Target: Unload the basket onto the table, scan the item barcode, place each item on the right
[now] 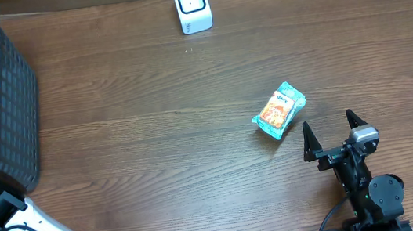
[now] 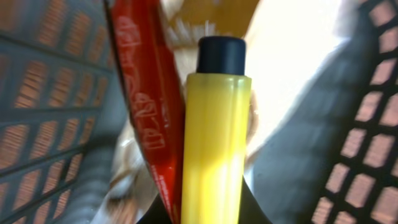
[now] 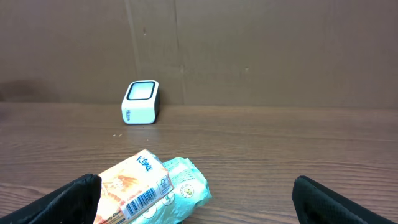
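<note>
Left gripper inside basket [image 1: 10, 92], fingers hidden, jaws shut; yellow tube [image 2: 214, 143] fills view, grip unclear. Right gripper [image 1: 328, 126] far from basket, wide open, empty.

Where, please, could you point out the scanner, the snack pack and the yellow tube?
scanner [image 1: 192, 5], overhead view, on its top face.
snack pack [image 1: 278, 110], overhead view, on the middle of its wrapper.
yellow tube [image 2: 214, 149], left wrist view, on its yellow body below the dark cap.

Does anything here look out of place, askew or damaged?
Nothing looks spilled or damaged. The teal packet lies diagonally on the table, alone, well apart from the basket and the white scanner.
</note>
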Robot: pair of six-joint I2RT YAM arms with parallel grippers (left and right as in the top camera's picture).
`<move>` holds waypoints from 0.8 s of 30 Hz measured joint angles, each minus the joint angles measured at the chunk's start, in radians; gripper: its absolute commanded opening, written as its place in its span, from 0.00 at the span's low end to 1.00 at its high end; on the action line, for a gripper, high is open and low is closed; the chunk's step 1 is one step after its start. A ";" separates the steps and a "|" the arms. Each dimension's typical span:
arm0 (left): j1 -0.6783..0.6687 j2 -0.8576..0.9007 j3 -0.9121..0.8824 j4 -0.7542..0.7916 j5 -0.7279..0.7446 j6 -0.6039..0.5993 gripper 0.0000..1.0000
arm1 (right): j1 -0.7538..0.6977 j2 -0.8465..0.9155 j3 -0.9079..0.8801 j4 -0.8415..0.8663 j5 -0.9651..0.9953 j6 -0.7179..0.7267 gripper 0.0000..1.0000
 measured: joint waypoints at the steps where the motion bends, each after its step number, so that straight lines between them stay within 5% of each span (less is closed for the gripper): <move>1: 0.000 -0.008 0.005 0.000 0.003 -0.010 0.04 | 0.000 0.000 0.000 0.000 0.000 0.000 1.00; 24: -0.102 -0.495 0.031 -0.027 0.035 -0.254 0.04 | 0.000 0.000 0.000 0.000 0.000 0.000 1.00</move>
